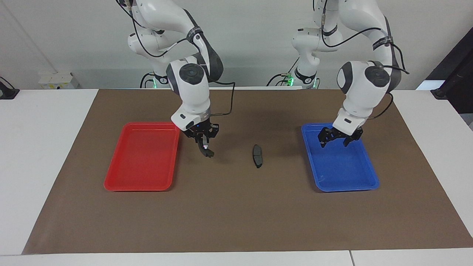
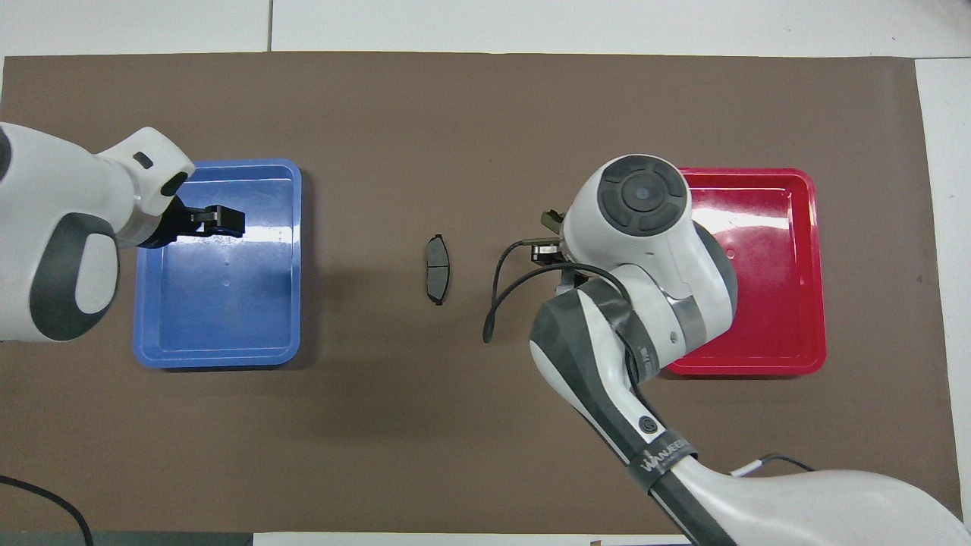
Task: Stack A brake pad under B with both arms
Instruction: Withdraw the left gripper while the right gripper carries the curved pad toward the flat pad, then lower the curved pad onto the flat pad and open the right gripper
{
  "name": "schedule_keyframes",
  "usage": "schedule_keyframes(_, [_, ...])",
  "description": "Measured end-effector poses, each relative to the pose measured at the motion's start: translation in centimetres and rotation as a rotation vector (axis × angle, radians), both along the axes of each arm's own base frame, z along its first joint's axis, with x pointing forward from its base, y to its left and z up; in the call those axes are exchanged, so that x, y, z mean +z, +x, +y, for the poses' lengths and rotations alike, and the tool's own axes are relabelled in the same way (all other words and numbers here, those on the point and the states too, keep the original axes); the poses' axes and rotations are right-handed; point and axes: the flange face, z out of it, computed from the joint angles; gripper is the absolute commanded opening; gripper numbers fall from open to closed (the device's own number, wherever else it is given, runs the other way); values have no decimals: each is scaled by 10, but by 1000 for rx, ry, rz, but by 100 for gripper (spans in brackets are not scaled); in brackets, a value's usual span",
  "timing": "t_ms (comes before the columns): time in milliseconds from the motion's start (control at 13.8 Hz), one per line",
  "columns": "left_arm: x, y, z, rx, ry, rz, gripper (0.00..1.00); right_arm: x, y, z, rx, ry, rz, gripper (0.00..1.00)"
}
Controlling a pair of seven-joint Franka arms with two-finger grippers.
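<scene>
A robotics lab; 2 white arms bolted at a white table; brown mat; bare wall.

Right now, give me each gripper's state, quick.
Left gripper: open, empty, over the blue tray.
Right gripper: shut on B, over the mat.

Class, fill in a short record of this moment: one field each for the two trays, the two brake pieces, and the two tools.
red tray: bare
blue tray: bare
A brake pad: on the brown mat between the trays
B: held in the air over the mat, between red tray and pad
right tool: shut on B
left tool: open, holding nothing, over the blue tray
</scene>
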Motion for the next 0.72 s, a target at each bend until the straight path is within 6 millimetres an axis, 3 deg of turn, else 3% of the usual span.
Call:
schedule_keyframes(145, [35, 1, 31, -4, 3, 20, 99, -13, 6, 45, -19, 21, 4, 0])
schedule_keyframes(361, [94, 1, 61, -36, 5, 53, 99, -43, 7, 86, -21, 28, -2, 0])
schedule_keyframes(578, [139, -4, 66, -46, 4, 75, 99, -59, -1, 111, -13, 38, -17, 0])
schedule_keyframes(723, [150, -7, 64, -51, 4, 87, 99, -64, -7, 123, 5, 40, -20, 0])
